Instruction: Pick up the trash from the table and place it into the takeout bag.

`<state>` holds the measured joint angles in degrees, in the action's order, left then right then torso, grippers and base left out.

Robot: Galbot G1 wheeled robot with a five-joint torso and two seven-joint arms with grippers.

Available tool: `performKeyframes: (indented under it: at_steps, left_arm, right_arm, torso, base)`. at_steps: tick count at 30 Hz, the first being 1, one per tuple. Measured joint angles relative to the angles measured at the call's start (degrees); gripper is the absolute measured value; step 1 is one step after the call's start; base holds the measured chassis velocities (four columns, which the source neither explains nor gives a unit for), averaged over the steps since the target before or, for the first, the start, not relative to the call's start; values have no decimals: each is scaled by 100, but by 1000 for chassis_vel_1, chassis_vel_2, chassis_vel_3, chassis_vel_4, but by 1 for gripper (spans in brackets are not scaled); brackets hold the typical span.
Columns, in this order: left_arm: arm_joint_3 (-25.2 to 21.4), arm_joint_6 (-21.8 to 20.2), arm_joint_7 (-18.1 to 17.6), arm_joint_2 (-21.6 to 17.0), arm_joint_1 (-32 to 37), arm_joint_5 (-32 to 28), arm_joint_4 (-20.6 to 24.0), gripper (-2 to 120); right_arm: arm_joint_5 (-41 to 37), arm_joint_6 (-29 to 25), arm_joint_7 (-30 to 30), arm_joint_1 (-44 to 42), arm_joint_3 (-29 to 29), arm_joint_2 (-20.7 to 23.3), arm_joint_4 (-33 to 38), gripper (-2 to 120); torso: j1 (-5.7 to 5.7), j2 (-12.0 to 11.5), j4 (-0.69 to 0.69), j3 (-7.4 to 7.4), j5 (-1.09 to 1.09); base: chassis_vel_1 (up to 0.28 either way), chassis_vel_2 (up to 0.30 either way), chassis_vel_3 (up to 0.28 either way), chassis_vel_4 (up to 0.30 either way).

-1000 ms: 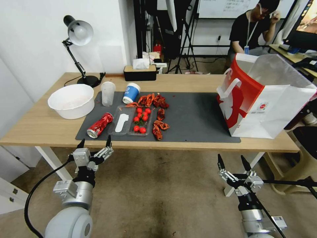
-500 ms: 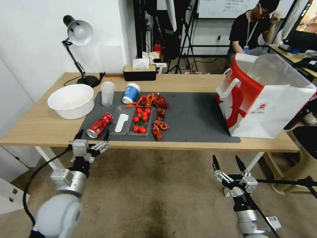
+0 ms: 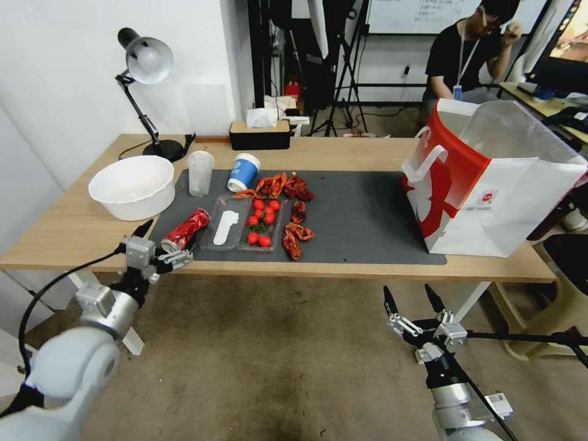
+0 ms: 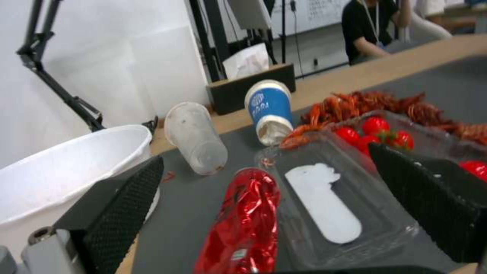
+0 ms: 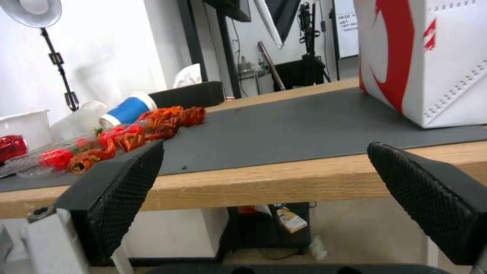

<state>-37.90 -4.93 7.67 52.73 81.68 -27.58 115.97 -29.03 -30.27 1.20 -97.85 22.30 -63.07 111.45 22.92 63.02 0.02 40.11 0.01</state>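
The trash lies at the left of the dark mat (image 3: 361, 214) on the table (image 3: 343, 150): a pale bowl (image 3: 131, 187), a crushed red can (image 3: 185, 230) on its side, a clear plastic cup (image 3: 200, 173), a blue-and-white paper cup (image 3: 243, 172) and a clear plastic lid with a white label. My left gripper (image 3: 166, 240) is open at the table's front edge, just short of the can's near end. In the left wrist view the can (image 4: 243, 224) lies between the fingers (image 4: 119, 213). The takeout bag (image 3: 490, 184) stands open at the right. My right gripper (image 3: 408, 294) hangs open below the table's front edge.
A clear tray of cherry tomatoes (image 3: 262, 223) and red crayfish shells (image 3: 286, 185) lie mid-mat. A desk lamp (image 3: 147, 61) and a tissue box (image 3: 260, 133) stand at the back. The mat between the shells and the bag is bare.
My left gripper has moved up and forward to the table's edge by the can. My right gripper has shifted slightly left and lower. Nothing on the table has moved.
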Motion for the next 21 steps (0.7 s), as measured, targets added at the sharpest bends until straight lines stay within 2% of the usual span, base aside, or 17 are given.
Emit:
performKeyframes:
  at_steps: [2, 3, 5, 7, 9, 13, 14, 15, 18, 21]
  left_arm:
    - [172, -251, 109, -373, -313, -129, -203, 100]
    - [172, -251, 109, -373, -313, -129, -203, 100]
    - [311, -578, 233, -680, -610, -293, -362, 100]
    - [335, -674, 279, -739, -675, -326, -386, 100]
    - [378, -1259, 508, -947, -929, -425, -435, 100]
    - [426, -1824, 654, -1081, -1164, -528, -509, 100]
    - [464, -2117, 710, -1140, -1278, -585, -552, 100]
    - [464, -2117, 710, -1140, -1278, -585, -552, 100]
    - [562, -2737, 727, -1212, -1472, -779, -655, 100]
    - [653, -2954, 726, -1238, -1554, -914, -722, 100]
  right_arm:
    - [5, 4, 1, -4, -5, 1, -25, 100]
    - [5, 4, 1, -4, -5, 1, -25, 100]
    - [7, 4, 4, -18, 13, 5, -37, 100]
    - [7, 4, 4, -20, 17, 7, -39, 100]
    - [11, 8, 7, -20, 26, 7, -52, 100]
    - [23, 21, 16, -1, 26, -9, -99, 100]
    - [26, 32, 19, 17, 24, -17, -121, 100]
    - [26, 32, 19, 17, 24, -17, -121, 100]
    - [33, 42, 26, 39, 22, -29, -156, 100]
    - [37, 43, 32, 48, 23, -33, -184, 100]
  torso:
    - [0, 0, -3, 0, -2]
    - [0, 0, -3, 0, -2]
    - [0, 0, -3, 1, -1]
    - [0, 0, -2, 0, -2]
    - [0, 0, -2, 0, -2]
    - [0, 0, -3, 0, -1]
    - [0, 0, -2, 0, -2]
    - [0, 0, -2, 0, -2]
    - [0, 0, -2, 0, -2]
    - [0, 0, -2, 0, -1]
  base:
    - [0, 0, 0, 0]
    - [0, 0, 0, 0]
    - [0, 0, 0, 0]
    - [0, 0, 0, 0]
    - [0, 0, 0, 0]
    - [0, 0, 0, 0]
    - [0, 0, 0, 0]
    - [0, 0, 0, 0]
    - [0, 0, 0, 0]
    - [0, 0, 0, 0]
